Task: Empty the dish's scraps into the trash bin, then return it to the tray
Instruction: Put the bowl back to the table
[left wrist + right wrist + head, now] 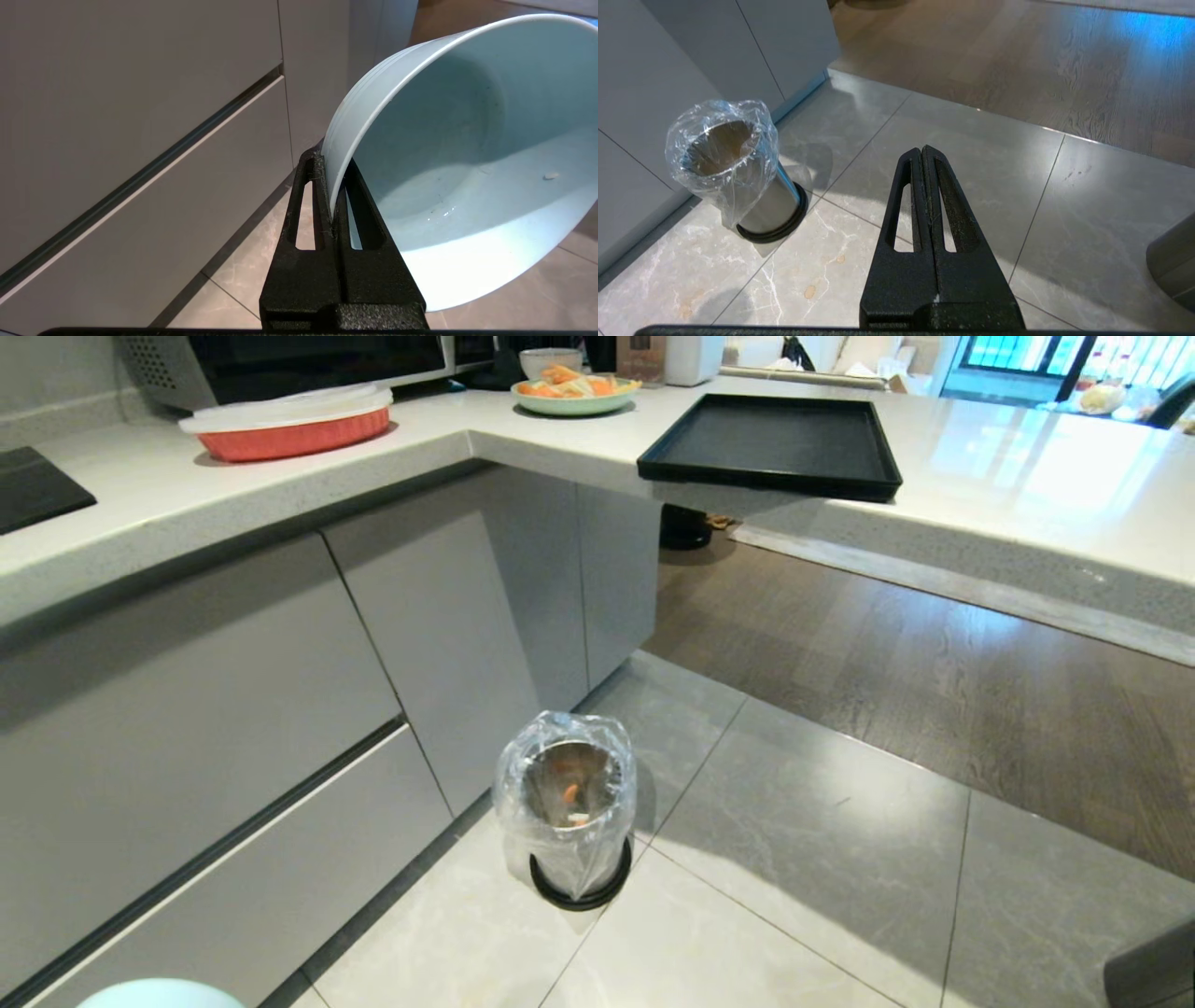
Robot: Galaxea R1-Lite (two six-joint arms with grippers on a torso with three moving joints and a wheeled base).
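My left gripper [331, 161] is shut on the rim of the dish [467, 163], a pale blue-white bowl held tilted low over the floor tiles. Its inside is bare except for a small white crumb [551, 176] and a wet sheen. An edge of the dish [159, 994] shows at the head view's bottom left. The trash bin [566, 807] stands on the floor by the cabinets, and orange and white scraps [571, 795] lie inside it. The black tray [775, 443] lies bare on the counter, overhanging its edge. My right gripper [922, 151] hangs shut and holds nothing, beside the trash bin [733, 168].
Grey cabinet fronts [233, 691] run along the left. On the counter sit a pale-green plate of orange slices [574, 392] and a red baking dish with a white lid [289, 425]. Wood flooring [934, 663] starts beyond the tiles. A dark part [1153, 971] shows at bottom right.
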